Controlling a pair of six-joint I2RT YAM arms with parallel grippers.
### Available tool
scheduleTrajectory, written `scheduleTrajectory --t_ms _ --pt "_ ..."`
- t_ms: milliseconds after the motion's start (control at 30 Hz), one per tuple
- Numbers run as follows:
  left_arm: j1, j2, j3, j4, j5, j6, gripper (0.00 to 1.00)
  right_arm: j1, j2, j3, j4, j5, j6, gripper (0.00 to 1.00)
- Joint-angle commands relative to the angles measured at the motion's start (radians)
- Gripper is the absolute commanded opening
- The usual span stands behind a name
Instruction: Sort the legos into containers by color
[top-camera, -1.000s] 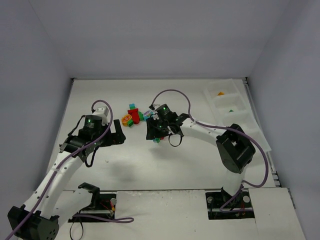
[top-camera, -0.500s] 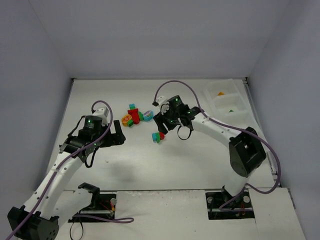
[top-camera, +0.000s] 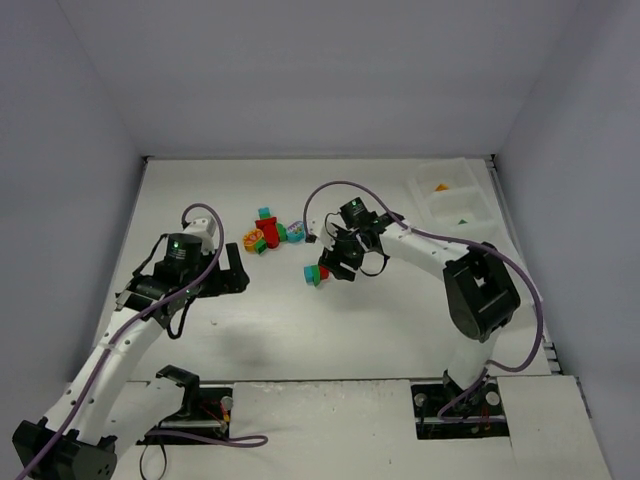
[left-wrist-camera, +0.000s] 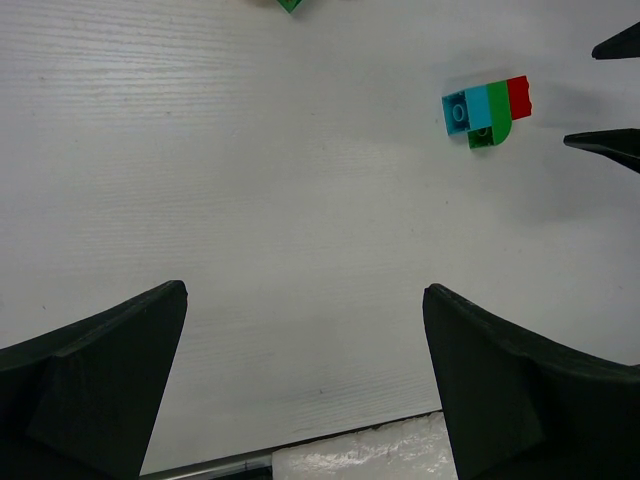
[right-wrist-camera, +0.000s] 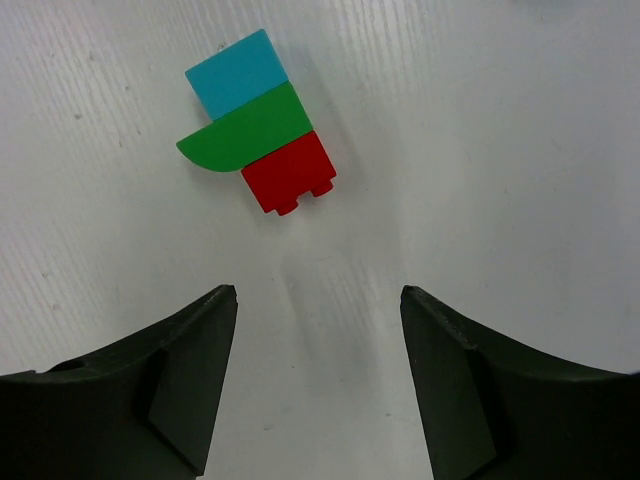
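Notably, the joined teal-green-red lego stack (right-wrist-camera: 262, 125) lies loose on the table (top-camera: 300, 330) just beyond the right gripper (right-wrist-camera: 318, 300), half-open and empty; gripped whole, it would mix colours in the far-right tray (top-camera: 450, 205).

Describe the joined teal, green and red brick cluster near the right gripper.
The brick cluster is three small glossy plastic pieces joined in a row: a teal block, a green piece with one rounded end, a red block with a notched edge. It lies flat on the white table, apart from the loose pile. The right gripper hovers open beside it, not touching.
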Motion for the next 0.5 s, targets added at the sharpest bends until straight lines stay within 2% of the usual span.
scheduleTrajectory --t_ms 0,467 --pt "-0.006 -0.014 0.037 0.01 0.005 0.01 0.97 0.004 0.012 0.06 -0.01 -0.025 -0.097 0.63" --pt "-0.004 -0.028 0.026 -0.002 -0.002 0.0 0.97 0.069 0.148 0.149 -0.006 -0.063 -0.12 0.65"
